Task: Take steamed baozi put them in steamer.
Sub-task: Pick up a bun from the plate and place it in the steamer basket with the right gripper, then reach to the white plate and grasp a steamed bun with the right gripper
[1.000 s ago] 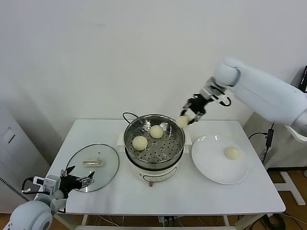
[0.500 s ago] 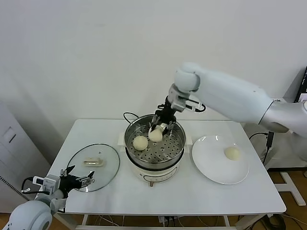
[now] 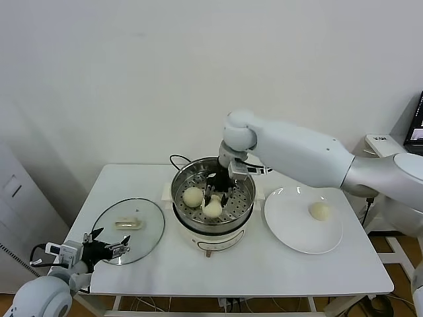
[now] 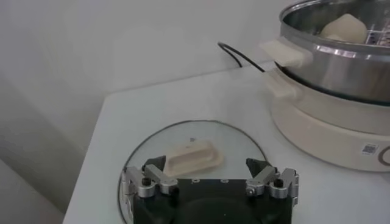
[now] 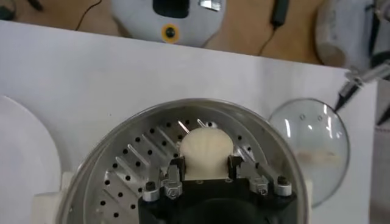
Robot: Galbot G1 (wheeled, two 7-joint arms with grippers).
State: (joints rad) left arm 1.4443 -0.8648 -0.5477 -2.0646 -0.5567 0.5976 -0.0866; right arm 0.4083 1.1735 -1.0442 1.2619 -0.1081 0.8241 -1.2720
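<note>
While clenched on a round baozi (image 3: 212, 207), right gripper (image 3: 213, 199) inside steamer (image 3: 246, 206); left gripper (image 3: 106, 249) released

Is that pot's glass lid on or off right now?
Off. The glass lid lies flat on the table beside the steamer, whose open basket shows baozi inside.

In the head view, one baozi in the steamer (image 3: 213, 198) is hidden behind the right gripper (image 3: 213, 200). The plate (image 5: 21, 164) is cut off in the right wrist view.
</note>
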